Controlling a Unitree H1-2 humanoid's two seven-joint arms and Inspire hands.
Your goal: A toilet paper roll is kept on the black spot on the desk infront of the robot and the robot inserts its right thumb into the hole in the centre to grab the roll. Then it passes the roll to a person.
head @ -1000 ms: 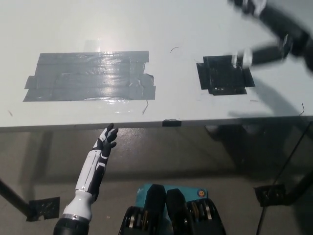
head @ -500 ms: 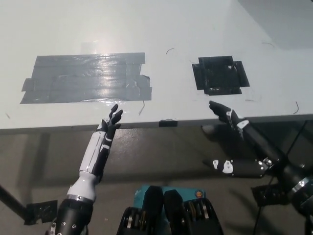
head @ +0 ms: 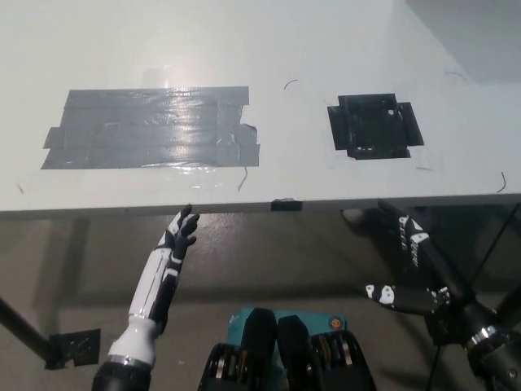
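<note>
Toilet paper roll: can't be seen anywhere in head view; black spot (head: 374,126), a square patch of black tape on the white desk (head: 326,49) toward its right side, lies bare w/ nothing on it. Right hand (head: 404,230) is black, sits just below the desk's front edge under the black spot, fingers spread apart, holding nothing, arm running down to bottom right. Left hand (head: 180,231) white w/ dark fingers, rests below the desk edge at lower left, fingers extended and slightly apart, empty, tips just at the edge. Large grey tape patch (head: 151,128) on desk's left half, glare across it.
</note>
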